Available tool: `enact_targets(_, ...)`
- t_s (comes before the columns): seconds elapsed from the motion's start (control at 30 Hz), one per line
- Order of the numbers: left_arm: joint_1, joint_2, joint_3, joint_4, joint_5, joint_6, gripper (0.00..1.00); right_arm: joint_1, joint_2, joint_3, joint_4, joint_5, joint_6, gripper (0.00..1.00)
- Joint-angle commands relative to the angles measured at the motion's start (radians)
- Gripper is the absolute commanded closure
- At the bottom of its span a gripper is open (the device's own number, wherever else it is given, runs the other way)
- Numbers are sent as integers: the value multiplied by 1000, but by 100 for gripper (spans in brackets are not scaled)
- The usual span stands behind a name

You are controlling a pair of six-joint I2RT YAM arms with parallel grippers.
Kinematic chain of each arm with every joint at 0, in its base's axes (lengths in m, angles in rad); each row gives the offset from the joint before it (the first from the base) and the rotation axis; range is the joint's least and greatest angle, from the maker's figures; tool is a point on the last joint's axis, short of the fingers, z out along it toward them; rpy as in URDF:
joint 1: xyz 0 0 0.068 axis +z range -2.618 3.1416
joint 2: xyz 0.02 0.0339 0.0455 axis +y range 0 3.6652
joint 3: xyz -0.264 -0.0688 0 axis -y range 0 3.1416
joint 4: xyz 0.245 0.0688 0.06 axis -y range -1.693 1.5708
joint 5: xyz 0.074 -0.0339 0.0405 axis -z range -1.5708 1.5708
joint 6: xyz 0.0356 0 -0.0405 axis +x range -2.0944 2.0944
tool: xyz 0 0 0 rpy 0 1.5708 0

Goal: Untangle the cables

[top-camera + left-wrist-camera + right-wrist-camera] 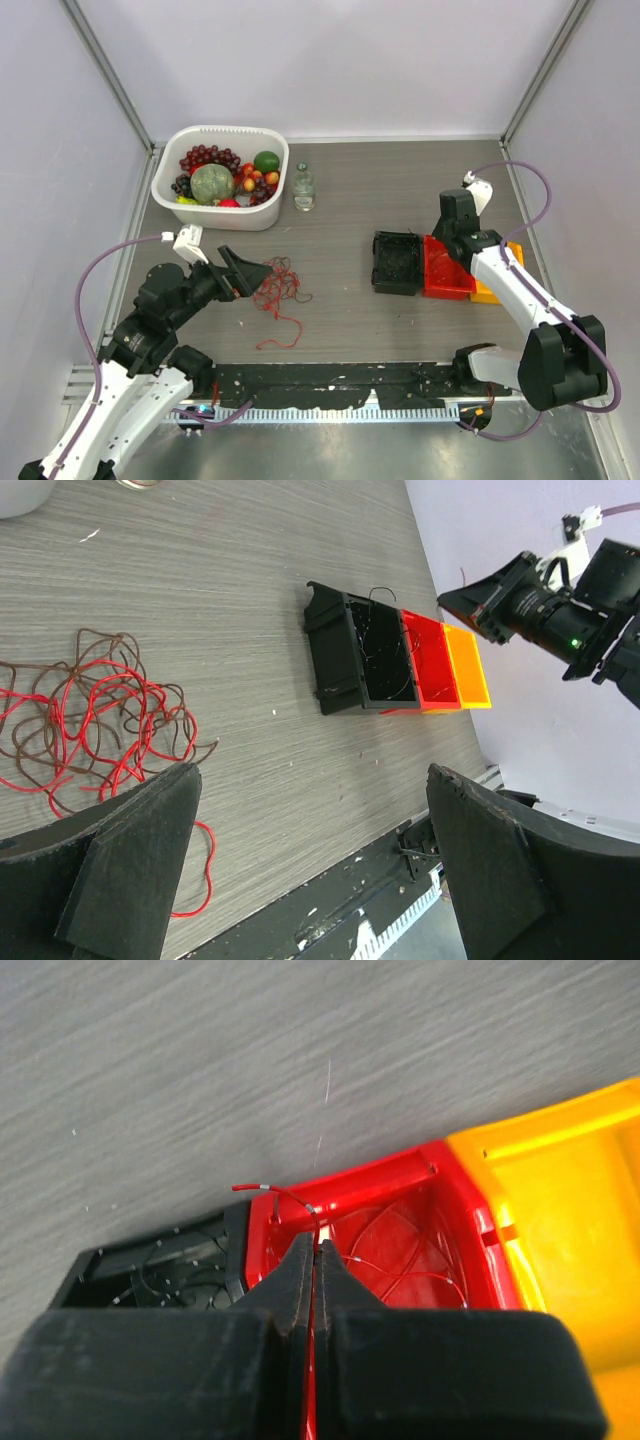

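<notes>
The clump of cables [280, 287], red and dark brown strands looped together, lies on the grey table [340, 200] left of centre in the overhead view, with one red tail trailing toward the bottom edge. The left gripper [240, 272] sits just left of the clump, jaws spread wide and holding nothing.

At centre right a black bin [396, 263], a red bin [440, 278] and an orange bin [487, 293] stand touching in a row. The right gripper [318, 1248] hangs over the red bin, jaws pressed together on a single red cable [275, 1192] that arcs up and left. More red strands [400, 1260] lie in the red bin, and dark strands [170, 1270] in the black one.

At upper left stands a white basin [262, 215] of fruit [212, 183], with a small glass bottle [303, 188] just right of it.
</notes>
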Motion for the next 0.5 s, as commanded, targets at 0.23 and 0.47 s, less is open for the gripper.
enact_targets(0.23, 3, -11, -13, 13, 7, 1, 0, -4, -124, -127, -105, -51, 219, 99)
enact_targets(0.47, 2, 2, -21, 35, 29, -14, 0, -25, -60, -181, -65, -142, 276, 99)
